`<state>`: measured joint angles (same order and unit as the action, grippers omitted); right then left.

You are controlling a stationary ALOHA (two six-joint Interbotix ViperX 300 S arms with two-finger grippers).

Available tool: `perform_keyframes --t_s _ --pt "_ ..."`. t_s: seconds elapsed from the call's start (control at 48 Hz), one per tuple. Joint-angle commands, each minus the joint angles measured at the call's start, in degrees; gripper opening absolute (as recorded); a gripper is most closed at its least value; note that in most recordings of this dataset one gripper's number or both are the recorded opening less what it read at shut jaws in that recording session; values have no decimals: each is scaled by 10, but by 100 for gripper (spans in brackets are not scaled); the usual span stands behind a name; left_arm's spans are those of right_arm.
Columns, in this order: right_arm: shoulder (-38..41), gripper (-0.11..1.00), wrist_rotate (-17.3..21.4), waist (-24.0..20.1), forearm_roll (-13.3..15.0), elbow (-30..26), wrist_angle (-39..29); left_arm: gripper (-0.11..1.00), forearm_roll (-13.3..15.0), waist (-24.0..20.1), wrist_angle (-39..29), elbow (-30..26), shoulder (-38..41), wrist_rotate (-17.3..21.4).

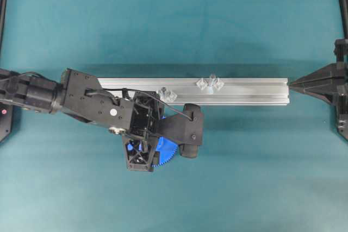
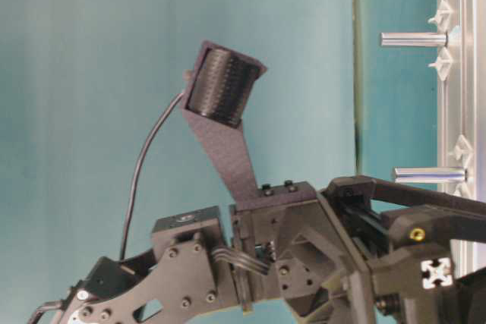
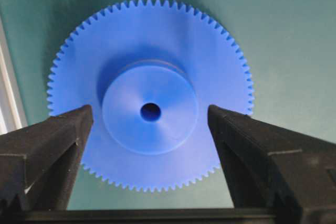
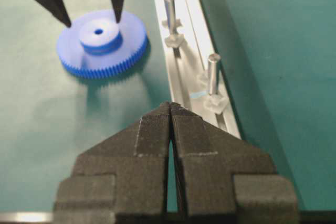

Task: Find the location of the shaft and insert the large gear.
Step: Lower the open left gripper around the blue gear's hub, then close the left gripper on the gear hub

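The large gear point(image 3: 131, 51), a flat bright-blue toothed disc with a raised hub and small centre hole, lies flat on the teal mat point(image 1: 167, 153) in front of the rail. My left gripper point(image 3: 149, 109) hangs over it, open, with one fingertip on each side of the hub point(image 4: 92, 22); nothing is held. The shaft point(image 1: 210, 80) is a slim silvery pin standing on the rail between two clear pieces point(image 4: 212, 72) point(image 2: 414, 39). My right gripper point(image 4: 170, 106) is shut and empty, pointing at the rail's right end point(image 1: 296, 84).
A long aluminium rail point(image 1: 250, 91) lies across the middle of the mat. A second pin with bunched clear pieces point(image 1: 166, 93) stands on it, close to the left wrist. The left arm point(image 1: 87, 99) covers the rail's left end. Black frame posts point(image 1: 342, 4) line the sides.
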<state>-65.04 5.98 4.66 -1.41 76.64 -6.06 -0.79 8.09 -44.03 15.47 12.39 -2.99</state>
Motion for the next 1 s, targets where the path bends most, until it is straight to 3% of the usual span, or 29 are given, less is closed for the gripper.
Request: perform_keyframes --t_s 0.0,0.98 --pt "4 0 5 2 -2 -6 2 90 -2 2 2 -5 -10 0" --pt "4 0 5 2 -2 -5 2 89 -3 -2 5 -4 11 -1"
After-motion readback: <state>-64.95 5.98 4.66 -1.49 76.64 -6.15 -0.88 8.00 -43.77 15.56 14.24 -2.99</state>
